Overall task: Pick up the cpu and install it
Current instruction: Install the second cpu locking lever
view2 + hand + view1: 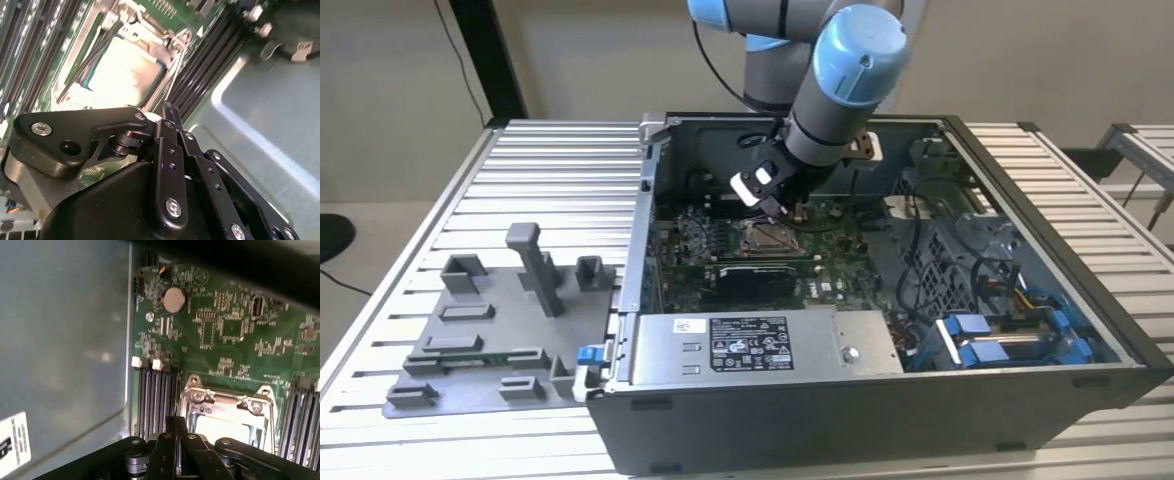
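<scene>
Now my gripper (167, 107) hangs empty, fingers together, just above one edge of the socket (196, 396); the cpu (127, 67) lies inside it. I judge it light, stiff and fragile, best held by opposite edges.

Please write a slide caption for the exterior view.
Gripper above the cpu in the socket of an open computer case.
</scene>
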`<state>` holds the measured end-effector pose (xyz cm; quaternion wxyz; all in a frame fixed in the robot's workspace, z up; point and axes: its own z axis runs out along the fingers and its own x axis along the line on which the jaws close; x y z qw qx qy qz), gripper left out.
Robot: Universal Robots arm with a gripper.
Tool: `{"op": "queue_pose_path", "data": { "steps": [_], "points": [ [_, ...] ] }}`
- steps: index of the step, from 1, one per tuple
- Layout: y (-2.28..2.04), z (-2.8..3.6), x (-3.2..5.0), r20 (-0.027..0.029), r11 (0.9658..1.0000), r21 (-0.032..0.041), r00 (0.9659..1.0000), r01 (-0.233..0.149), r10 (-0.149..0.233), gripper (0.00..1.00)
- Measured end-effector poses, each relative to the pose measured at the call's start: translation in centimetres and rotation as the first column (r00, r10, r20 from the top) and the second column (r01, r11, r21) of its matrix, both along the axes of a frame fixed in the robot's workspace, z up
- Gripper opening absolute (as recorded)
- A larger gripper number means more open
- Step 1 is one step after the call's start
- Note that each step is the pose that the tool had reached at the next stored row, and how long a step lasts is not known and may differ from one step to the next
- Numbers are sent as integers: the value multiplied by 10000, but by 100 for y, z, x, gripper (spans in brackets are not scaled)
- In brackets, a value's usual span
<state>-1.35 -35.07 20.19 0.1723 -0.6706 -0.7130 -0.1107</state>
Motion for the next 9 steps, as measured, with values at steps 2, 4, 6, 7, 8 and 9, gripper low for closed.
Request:
{"op": "queue_pose_path", "data": {
  "steps": [2,4,6,7,8,9],
  "points": [
    [0,0,39,0,10000,0,10000,1,-1,0],
    [0,-1,63,0,10000,-1,10000,0,0,0],
    [0,-4,80,-1,10000,-2,10000,0,0,0],
    [0,-9,86,-1,10000,-1,10000,0,0,0],
    [1,-14,92,-1,10000,-1,10000,0,0,0],
    [1,-21,97,-1,10000,-2,10000,0,0,0]
  ]
}}
